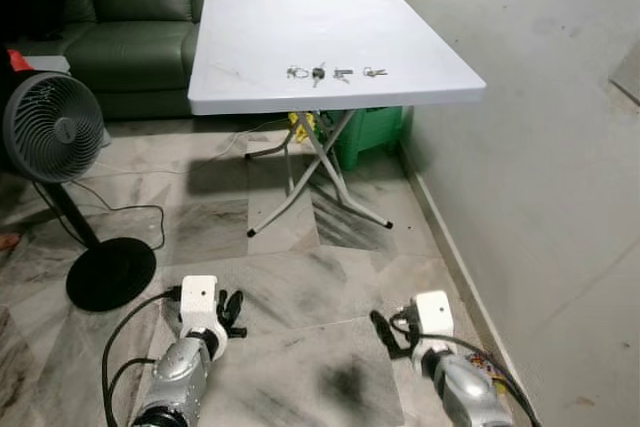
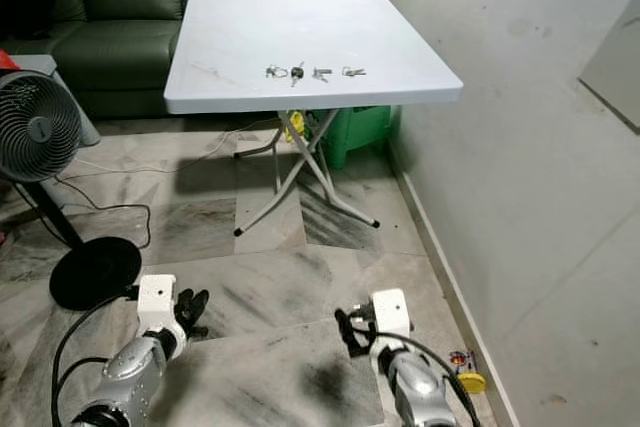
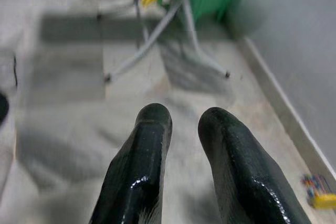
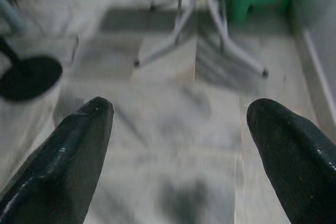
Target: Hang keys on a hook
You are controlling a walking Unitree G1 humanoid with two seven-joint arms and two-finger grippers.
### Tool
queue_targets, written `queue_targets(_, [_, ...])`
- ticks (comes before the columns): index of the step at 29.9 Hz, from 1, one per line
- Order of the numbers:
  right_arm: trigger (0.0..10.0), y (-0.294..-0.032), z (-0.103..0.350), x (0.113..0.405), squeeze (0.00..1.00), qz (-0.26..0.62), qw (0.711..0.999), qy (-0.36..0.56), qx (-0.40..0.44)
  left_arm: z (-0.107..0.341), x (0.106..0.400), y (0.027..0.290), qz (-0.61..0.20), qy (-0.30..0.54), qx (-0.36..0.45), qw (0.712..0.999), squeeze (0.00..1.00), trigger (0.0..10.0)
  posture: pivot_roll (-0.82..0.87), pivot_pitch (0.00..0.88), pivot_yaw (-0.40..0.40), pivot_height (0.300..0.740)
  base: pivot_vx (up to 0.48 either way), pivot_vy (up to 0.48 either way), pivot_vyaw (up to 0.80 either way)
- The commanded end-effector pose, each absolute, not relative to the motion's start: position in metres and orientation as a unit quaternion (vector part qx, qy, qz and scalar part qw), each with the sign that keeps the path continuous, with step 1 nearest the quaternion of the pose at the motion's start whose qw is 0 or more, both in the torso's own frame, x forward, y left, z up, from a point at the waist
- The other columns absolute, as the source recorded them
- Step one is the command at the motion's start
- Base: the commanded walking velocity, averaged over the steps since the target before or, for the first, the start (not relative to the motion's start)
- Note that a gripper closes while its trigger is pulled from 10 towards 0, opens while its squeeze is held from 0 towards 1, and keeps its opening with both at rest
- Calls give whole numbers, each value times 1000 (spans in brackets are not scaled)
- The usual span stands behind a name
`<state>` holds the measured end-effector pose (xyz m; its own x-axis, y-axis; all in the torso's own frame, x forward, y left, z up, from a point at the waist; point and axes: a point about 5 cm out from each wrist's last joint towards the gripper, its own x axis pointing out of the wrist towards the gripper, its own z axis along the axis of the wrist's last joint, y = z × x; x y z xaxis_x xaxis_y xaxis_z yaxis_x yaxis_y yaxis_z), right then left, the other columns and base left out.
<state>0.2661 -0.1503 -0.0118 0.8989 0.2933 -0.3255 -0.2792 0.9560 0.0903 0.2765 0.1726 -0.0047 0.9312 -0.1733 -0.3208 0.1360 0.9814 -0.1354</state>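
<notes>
Several small keys lie in a row near the front edge of a white folding table, a good way ahead of me. Both arms hang low over the marble floor, well short of the table. My left gripper has its two black fingers nearly together with nothing between them. On the other side, my right gripper is open wide, and its fingers frame bare floor and the table's legs.
A standing fan with a round black base and a trailing cable is on the left. A green sofa stands behind the table, a green bin under it. A grey wall runs along the right, with a small yellow object at its foot.
</notes>
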Motion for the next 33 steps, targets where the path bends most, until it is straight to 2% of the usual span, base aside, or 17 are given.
queue_targets(1, [10000, -148, 4, 279, 0, 149, 981, 123, 30, 15, 290, 174, -87, 109, -35, 990, 0, 10000, -40, 0, -30, 740, 0, 0, 0])
queue_targets(7, [10000, -143, 22, 292, 0, 146, 985, 87, 11, 34, 299, 172, -103, 54, -54, 992, 0, 10000, -37, 0, -23, 740, 0, 0, 0])
queue_targets(9, [10000, -138, 35, 295, 0, 161, 986, 43, 3, 45, 301, 171, -110, 25, -70, 991, 0, 10000, -38, 0, -18, 740, 0, 0, 0])
queue_targets(18, [10000, -129, 70, 294, 0, 175, 984, -43, 8, 74, 296, 169, -107, -42, -72, 991, 0, 10000, -39, 0, -12, 740, 0, 0, 0])
queue_targets(27, [10000, -125, 103, 299, 0, 176, 982, -70, -1, 100, 295, 171, -100, -41, -77, 991, 0, 10000, -38, 0, -14, 740, 0, 0, 0])
queue_targets(33, [10000, -123, 105, 299, 0, 191, 979, -66, -5, 99, 293, 167, -115, -24, -80, 990, 0, 10000, -35, 0, -16, 740, 0, 0, 0])
